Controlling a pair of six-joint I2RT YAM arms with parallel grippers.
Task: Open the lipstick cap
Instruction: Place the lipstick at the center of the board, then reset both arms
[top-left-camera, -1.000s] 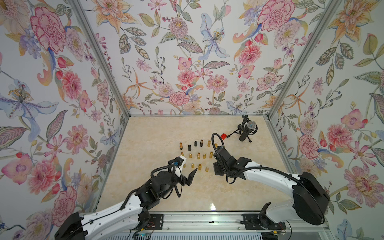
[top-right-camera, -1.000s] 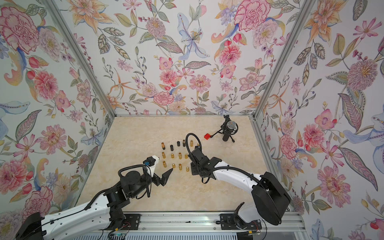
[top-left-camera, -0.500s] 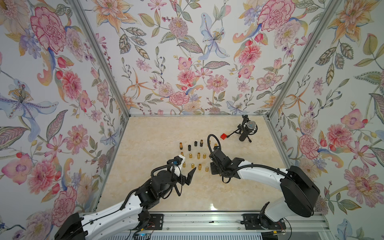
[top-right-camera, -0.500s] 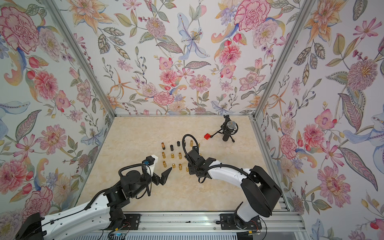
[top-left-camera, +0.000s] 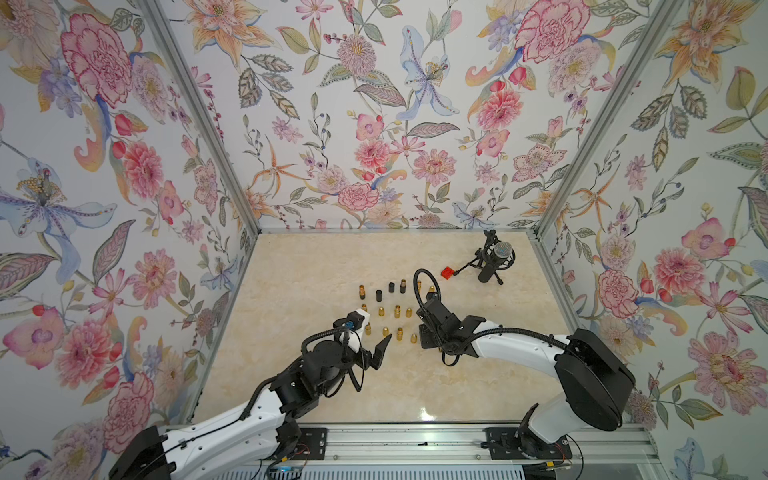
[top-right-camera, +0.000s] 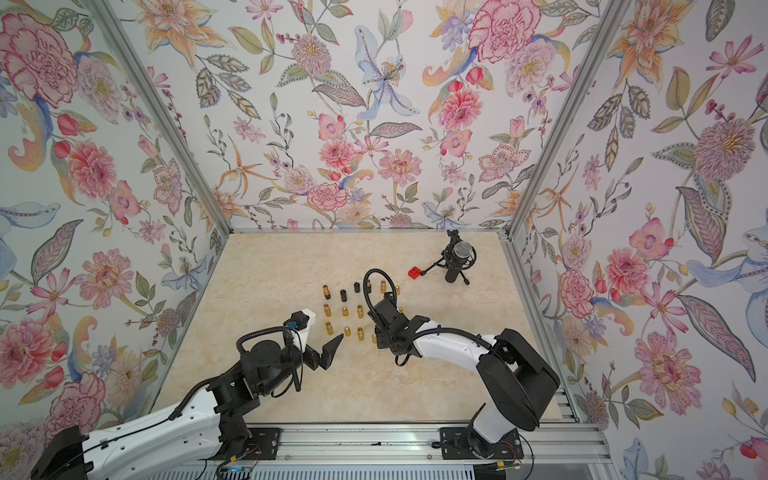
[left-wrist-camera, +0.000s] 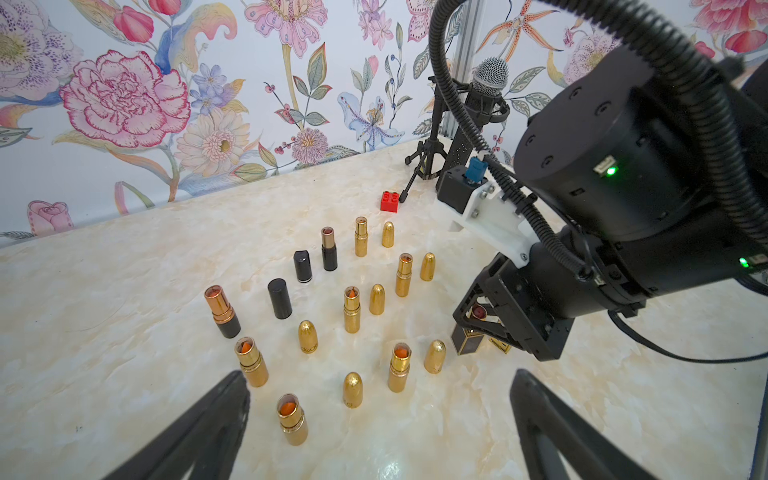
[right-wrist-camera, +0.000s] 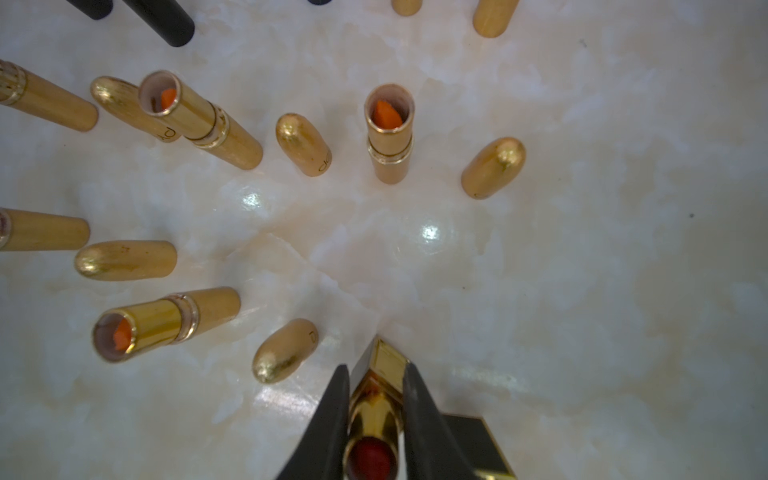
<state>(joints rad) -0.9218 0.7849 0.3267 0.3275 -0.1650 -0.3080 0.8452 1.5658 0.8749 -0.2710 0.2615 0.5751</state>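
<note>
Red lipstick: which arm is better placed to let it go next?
Right. The right gripper clasps the red lipstick, cap already off. The left gripper is open, empty, and apart from it.

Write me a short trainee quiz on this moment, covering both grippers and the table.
1. True or false: the left gripper is holding a gold cap.
2. The right gripper has its jaws closed around: A) a black cap, B) a gold cap, C) the uncapped red lipstick.
3. What colour is the toy brick beside the foot of the microphone stand?
Key: 1 false, it is open and empty; 2 C; 3 red.
</note>
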